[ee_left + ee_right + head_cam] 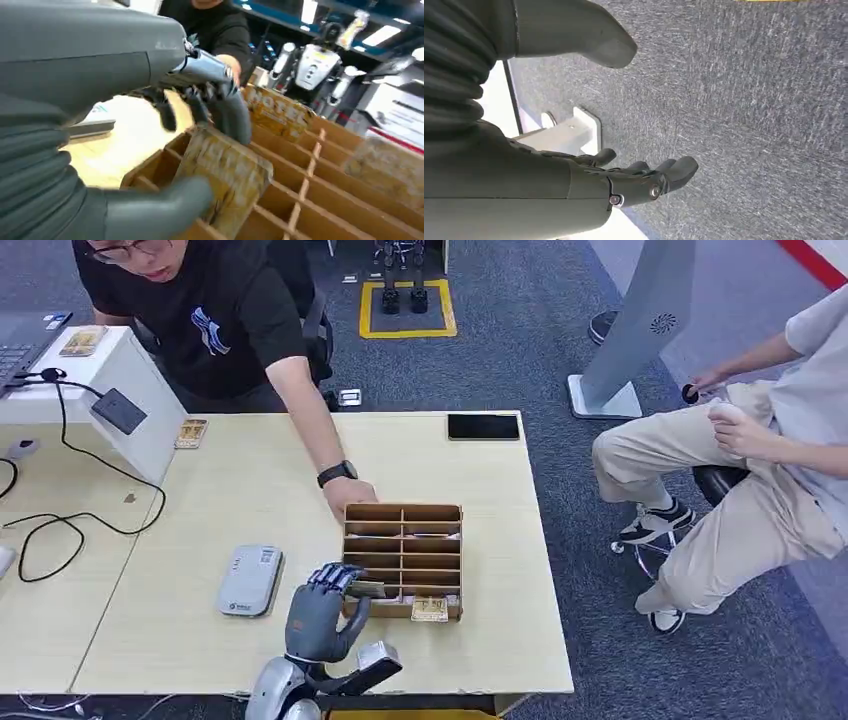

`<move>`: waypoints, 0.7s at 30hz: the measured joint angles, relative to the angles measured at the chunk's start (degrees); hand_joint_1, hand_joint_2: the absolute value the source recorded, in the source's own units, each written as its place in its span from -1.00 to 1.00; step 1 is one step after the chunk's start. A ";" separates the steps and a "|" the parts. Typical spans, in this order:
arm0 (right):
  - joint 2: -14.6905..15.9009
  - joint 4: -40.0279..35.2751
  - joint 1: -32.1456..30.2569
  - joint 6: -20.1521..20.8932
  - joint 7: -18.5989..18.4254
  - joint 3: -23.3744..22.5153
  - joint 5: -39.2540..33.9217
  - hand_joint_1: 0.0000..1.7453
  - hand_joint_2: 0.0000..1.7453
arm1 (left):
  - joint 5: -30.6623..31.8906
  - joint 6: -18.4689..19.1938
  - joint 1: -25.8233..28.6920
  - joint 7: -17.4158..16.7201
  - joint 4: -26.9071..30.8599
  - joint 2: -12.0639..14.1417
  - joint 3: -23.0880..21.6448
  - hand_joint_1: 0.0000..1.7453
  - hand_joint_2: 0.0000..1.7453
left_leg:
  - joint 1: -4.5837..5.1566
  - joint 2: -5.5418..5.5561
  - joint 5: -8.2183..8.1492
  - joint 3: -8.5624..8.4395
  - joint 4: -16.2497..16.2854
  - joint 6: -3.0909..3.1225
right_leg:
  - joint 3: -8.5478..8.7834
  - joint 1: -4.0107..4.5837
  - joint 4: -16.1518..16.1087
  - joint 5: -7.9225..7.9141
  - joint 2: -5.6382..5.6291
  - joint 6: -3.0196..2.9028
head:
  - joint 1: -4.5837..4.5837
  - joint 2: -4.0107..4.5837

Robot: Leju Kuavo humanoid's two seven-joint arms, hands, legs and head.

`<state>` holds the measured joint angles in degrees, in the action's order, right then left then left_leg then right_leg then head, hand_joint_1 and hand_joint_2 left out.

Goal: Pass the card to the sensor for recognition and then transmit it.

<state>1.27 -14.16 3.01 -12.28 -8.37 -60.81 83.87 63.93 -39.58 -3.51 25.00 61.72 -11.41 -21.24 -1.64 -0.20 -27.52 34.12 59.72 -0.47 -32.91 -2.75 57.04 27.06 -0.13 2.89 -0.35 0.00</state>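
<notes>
A brown divided cardboard box (403, 558) stands on the wooden table (260, 480). My left hand (322, 608) is at its near-left corner and pinches a yellow-brown card (225, 172) between thumb and fingers, over the box's compartments (320, 180). The same card (366, 589) shows as a thin edge at my fingertips. Another card (430, 609) lies in the box's near row. A grey card reader (250, 580) lies on the table left of my hand. My right hand (624, 177) hangs above grey carpet, fingers apart, holding nothing.
A person in black reaches across the table, a hand (347, 493) on the box's far-left corner. A white stand (110, 390) with a dark panel and cables sits at the left. A black phone (483, 426) lies at the far edge. Another person (740, 470) sits at right.
</notes>
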 joint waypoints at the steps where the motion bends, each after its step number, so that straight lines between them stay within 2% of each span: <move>1: 0.00 0.00 -0.01 0.00 0.02 -0.04 0.18 -1.00 1.00 | 0.61 -0.02 -0.04 -0.17 -0.28 0.02 0.00 1.00 1.00 | 0.00 0.00 0.00 0.00 0.00 0.00 | 0.00 0.00 0.00 0.00 0.00 0.00 | 0.02 0.00; 17: 0.00 0.11 0.04 -0.02 0.20 -0.20 0.52 -1.00 1.00 | 3.19 -0.61 -1.05 0.66 -1.92 0.02 0.00 1.00 1.00 | 0.00 0.01 0.00 -0.01 0.00 0.00 | 0.03 0.00 0.00 0.00 0.01 0.00 | 0.02 0.00; 21: 0.00 0.11 0.18 0.02 0.26 -0.20 0.55 -1.00 1.00 | 2.93 -0.63 -1.68 -0.50 -3.32 0.11 -0.02 1.00 1.00 | 0.00 0.01 0.00 -0.02 0.00 0.00 | 0.06 0.00 0.00 0.00 0.02 0.00 | 0.02 0.00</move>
<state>1.27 -14.05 3.19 -12.26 -8.11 -61.00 84.41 66.86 -40.22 -5.19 24.50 58.40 -11.30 -21.27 -1.64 -0.19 -27.52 34.10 59.72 -0.47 -32.85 -2.76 57.04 27.06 -0.10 2.90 -0.33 0.00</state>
